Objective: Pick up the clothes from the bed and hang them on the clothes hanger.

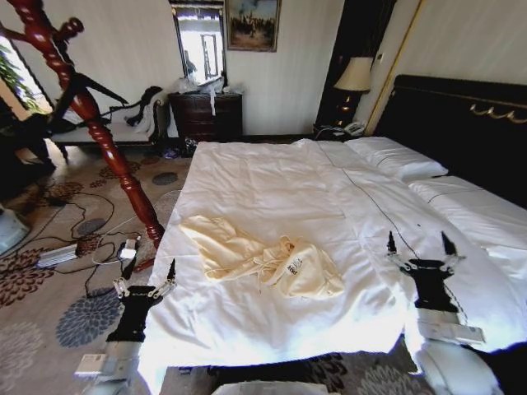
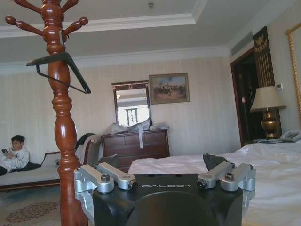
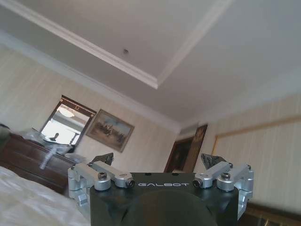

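Cream jacket-like top lies crumpled on the white sheet near the foot of the bed, logo side up toward the robot's right, one sleeve trailing off to its left. Nothing touching it yet.

Left claw sits low at the bed's left edge, fingers apart, empty. Right claw hovers over the sheet well right of the top, fingers also apart, empty. Both pointing up/forward, not at the garment.

Black hanger hangs on a peg of the reddish wooden coat stand, left of the bed. In the head view the stand leans across the left of frame, with the hanger near its upper part.

Step in hand, as I read it: approach and grasp the top. Not started.

Notes for doing it well:
- Aim for the collar/shoulder zone, not the sleeve. A sleeve grab gives a dangling mess that's hard to thread onto the hanger.
- Come down near-vertical, pinch only cream fabric. The sheet underneath is wrinkled and similar in tone, so it's easy to catch both.
- Left arm is closer to the stand; probably best kept for the hanger side.
- Lift slowly and check the sheet doesn't rise with it.
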